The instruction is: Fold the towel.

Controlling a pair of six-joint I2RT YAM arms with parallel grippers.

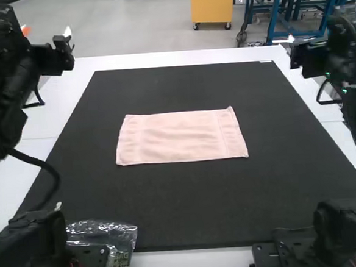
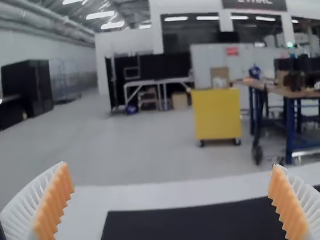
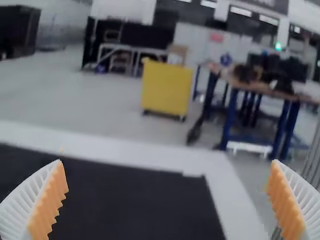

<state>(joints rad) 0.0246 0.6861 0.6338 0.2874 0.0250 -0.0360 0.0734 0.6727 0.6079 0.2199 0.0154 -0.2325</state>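
Pink towel (image 1: 181, 137) lying flat, wide rectangle, roughly mid-mat; black mat (image 1: 189, 200) on white table (image 1: 160, 59). Left gripper (image 1: 66, 45): fingers wide apart, nothing between, off towel's left. Right gripper (image 1: 294, 51): same, fingers spread, nothing held, off towel's right.

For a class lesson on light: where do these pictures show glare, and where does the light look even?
High view: bright glints on the crinkled plastic, soft even light on the towel, no glare on the black mat; left wrist view and right wrist view: mat dark against the bright white table.
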